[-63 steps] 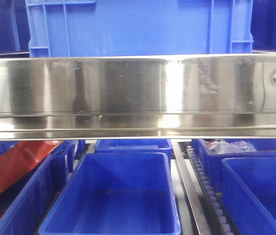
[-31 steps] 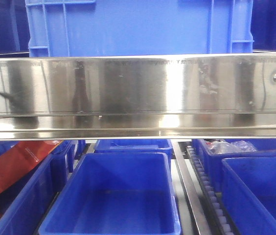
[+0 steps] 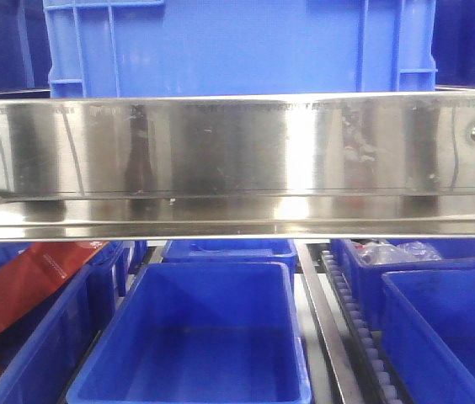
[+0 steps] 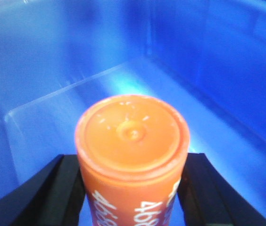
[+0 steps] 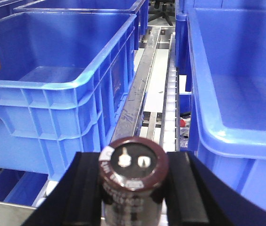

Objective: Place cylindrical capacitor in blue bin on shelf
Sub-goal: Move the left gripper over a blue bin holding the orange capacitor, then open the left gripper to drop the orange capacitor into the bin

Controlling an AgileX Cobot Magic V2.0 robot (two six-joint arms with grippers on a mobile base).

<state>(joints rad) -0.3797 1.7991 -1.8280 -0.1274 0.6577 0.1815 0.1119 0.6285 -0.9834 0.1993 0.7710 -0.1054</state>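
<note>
L claw (image 4: 133, 193) is clamped on an orange cylinder (image 4: 132, 136) w/ white print, end cap facing the cam, inside a blue bin (image 4: 227, 70); can't tell if it touches the floor. R claw (image 5: 133, 193) is closed on a dark brown capacitor (image 5: 132, 165), two terminals showing, bottom centre of frame, metal rails (image 5: 140, 84) beyond it btwn the frame-left bin (image 5: 76, 84) and frame-right bin (image 5: 227, 136). Front cam: shelf (image 3: 237, 151) rail across the middle.
</note>
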